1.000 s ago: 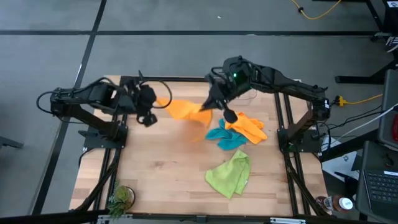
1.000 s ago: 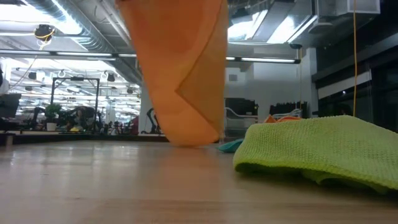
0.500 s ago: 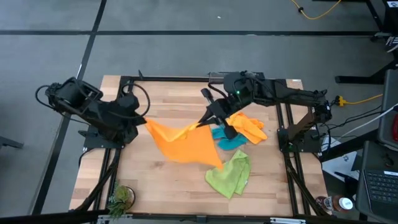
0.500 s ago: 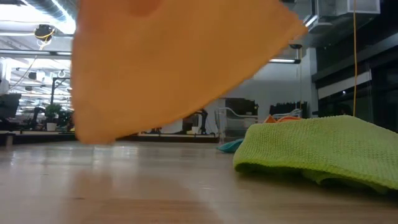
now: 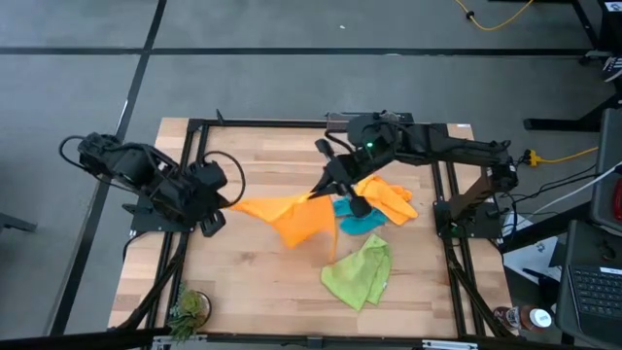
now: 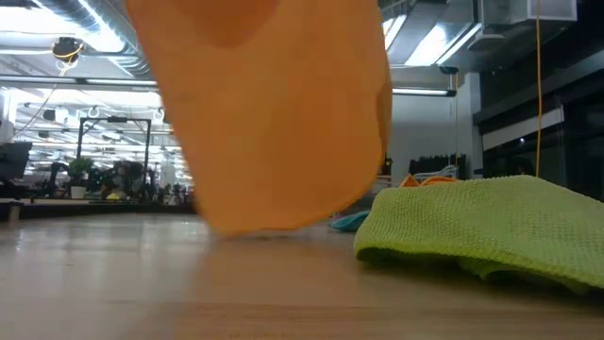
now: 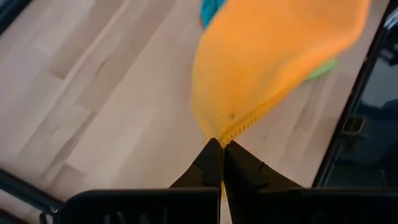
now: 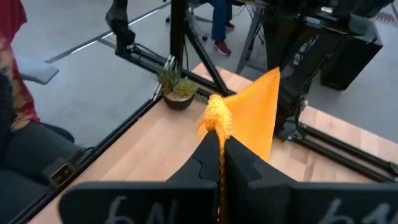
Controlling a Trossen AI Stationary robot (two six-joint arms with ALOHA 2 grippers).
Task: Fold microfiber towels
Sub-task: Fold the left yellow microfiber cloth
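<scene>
High view shows the wooden table [image 5: 243,282] inside a black frame, with both dark arms reaching over it toward the middle. Stretched in the air between them hangs an orange towel [image 5: 292,216], the biggest cloth in play; one corner is pinched by the left gripper [image 5: 220,202] near the table's left side, the opposite corner by the right gripper [image 5: 326,185] near the centre. Its loose lower part sags toward the boards, and in the low view the same cloth [image 6: 274,113] fills much of the picture, its bottom edge close to the table surface; whether it touches cannot be told.

Next in size, the lime green towel [image 5: 358,272] lies crumpled on the table toward the front right, well clear of both arms; the low view shows it [image 6: 481,227] as a rumpled mound resting on the wood. A second orange towel [image 5: 389,199] lies bunched at the right, just beside the right arm, and the teal-blue towel [image 5: 355,216] sits against it, partly tucked under its edge.

Left wrist view shows that arm's two dark fingers [image 7: 211,168] clenched together on the hemmed corner of the orange cloth. Right wrist view shows the other pair [image 8: 208,158] likewise pressed tight on a gathered corner. A small potted plant [image 5: 187,309] stands at the table's front left corner.
</scene>
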